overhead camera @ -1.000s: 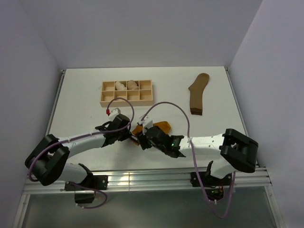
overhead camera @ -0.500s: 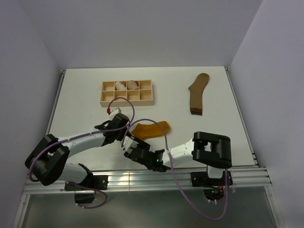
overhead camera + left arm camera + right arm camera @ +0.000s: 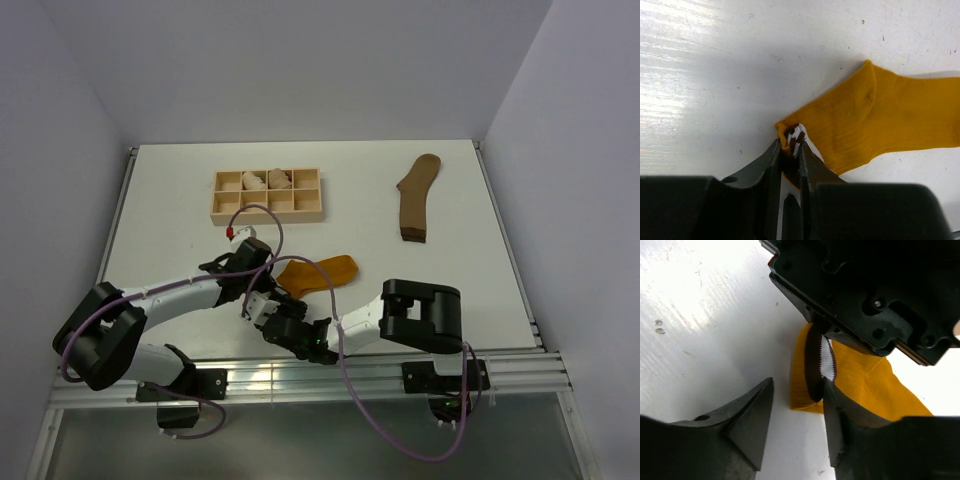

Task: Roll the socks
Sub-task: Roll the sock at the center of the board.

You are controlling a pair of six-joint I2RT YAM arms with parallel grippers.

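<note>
Here, the left arm [image 3: 170,295] reaches from its base at the near-left edge toward the table centre, with the forearm low. The left gripper [image 3: 792,141] has its jaws drawn narrow and pinched on the striped cuff of the orange sock [image 3: 880,120]. The cuff is bunched between the fingertips.

The right arm [image 3: 420,315] is folded tightly. Its elbow sits above its base and the forearm runs left along the near edge, which places the right gripper [image 3: 797,385] just beside the left one. Its jaws stand apart and hold nothing. The cuff stands on edge just beside one finger [image 3: 832,405]; contact cannot be confirmed.

The orange sock lies flat on the table [image 3: 180,200] near the centre, toe pointing right. In the top view the two grippers overlap, so fingertips and cuff cannot be made out there. In the right wrist view the left gripper's black body covers the upper part of the sock. The brown sock [image 3: 413,195] lies flat at the far right, well apart from both arms.

The wooden tray [image 3: 216,196] sits at the far left-centre. Two adjoining compartments of its far row each hold a pale bundle [image 3: 253,181].
</note>
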